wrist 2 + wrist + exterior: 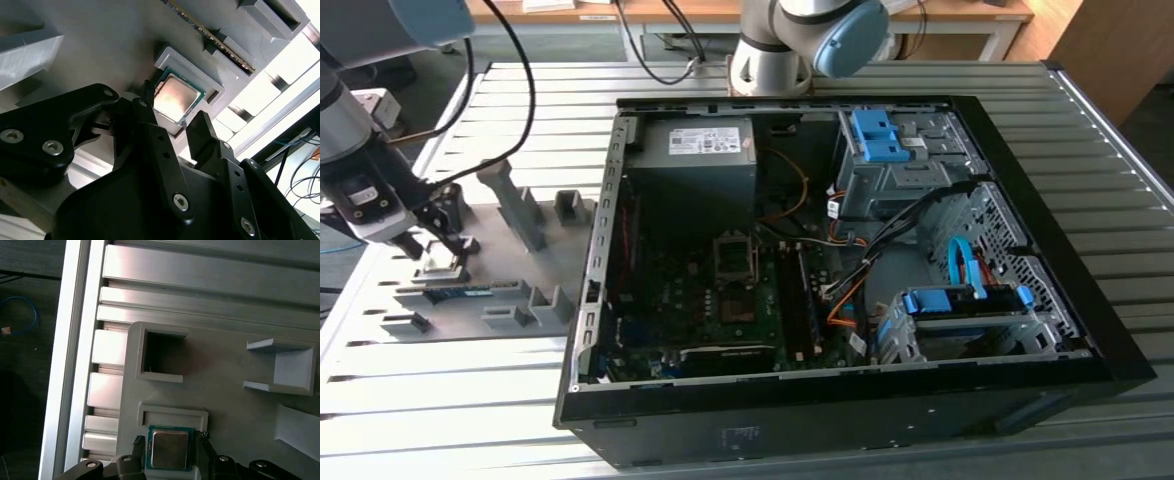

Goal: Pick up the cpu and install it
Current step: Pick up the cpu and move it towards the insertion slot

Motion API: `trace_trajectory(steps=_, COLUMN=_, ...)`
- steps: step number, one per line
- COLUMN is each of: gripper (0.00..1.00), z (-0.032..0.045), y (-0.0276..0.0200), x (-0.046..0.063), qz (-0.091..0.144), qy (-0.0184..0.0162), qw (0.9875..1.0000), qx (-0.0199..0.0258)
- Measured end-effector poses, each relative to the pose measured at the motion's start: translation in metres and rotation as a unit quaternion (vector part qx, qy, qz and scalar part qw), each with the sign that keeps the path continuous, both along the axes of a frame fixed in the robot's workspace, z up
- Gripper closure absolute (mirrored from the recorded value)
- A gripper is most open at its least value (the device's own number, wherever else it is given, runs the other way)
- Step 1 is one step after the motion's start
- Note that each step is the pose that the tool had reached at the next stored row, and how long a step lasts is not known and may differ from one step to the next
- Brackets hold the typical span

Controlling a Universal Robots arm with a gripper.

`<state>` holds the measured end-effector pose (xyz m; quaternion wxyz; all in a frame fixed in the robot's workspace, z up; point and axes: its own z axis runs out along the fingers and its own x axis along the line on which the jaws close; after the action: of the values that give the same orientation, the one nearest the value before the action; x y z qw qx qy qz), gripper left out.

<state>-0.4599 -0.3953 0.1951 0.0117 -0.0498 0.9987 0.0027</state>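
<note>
Exterior view: the slatted metal worktop [1067, 150] carries an open computer case [854, 420], with a grey fixture plate [494, 270] toward that view's left. My hand [434, 245] hangs over the plate. In both wrist views its fingers [202, 130] stand narrowly apart, straddling the cpu [175, 97] [170, 449], which lies flat in its square recess; contact cannot be confirmed.

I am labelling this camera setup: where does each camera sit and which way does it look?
Exterior view: off the arm, above, looking down on the table, open computer case and grey tray; the arm and gripper show.
First wrist view: on the wrist, facing straight onto the tray and cpu; gripper shows.
Second wrist view: on the wrist, slanting past the gripper toward the cpu.
Shared: both wrist views see the cpu in its tray pocket.
</note>
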Motion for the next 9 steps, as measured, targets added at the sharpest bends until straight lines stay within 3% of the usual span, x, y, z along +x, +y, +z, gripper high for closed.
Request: trace_trajectory(steps=9, gripper=0.47, z=-0.0084, y=-0.0006, x=-0.0007, qz=0.006, qy=0.0000, qw=1.0000, qx=0.0000)
